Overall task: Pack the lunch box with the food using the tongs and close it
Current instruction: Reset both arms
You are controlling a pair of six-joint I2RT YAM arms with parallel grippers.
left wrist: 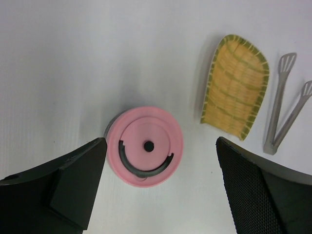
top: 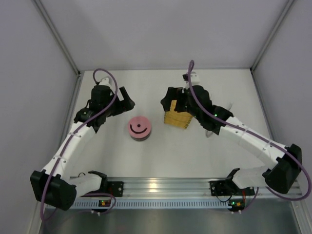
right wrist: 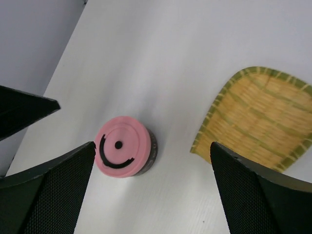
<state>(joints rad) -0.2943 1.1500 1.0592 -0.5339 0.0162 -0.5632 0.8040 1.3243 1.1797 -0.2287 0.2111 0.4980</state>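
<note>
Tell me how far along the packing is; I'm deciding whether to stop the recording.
Looks finished. The pink lid sits on the lunch box, the yellow tray shows no food, and the tongs lie beside it. The left gripper and right gripper hang open, empty. Nothing visibly left.

White table (top: 146,163): lidded lunch box (top: 139,128), yellow woven tray (left wrist: 236,87), tongs (left wrist: 271,145).

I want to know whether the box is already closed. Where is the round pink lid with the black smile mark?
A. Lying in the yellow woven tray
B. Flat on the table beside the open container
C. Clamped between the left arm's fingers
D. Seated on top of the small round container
D: the round pink lid sits squarely on top of the small round container, covering it, and stands apart from the yellow woven tray.
</note>
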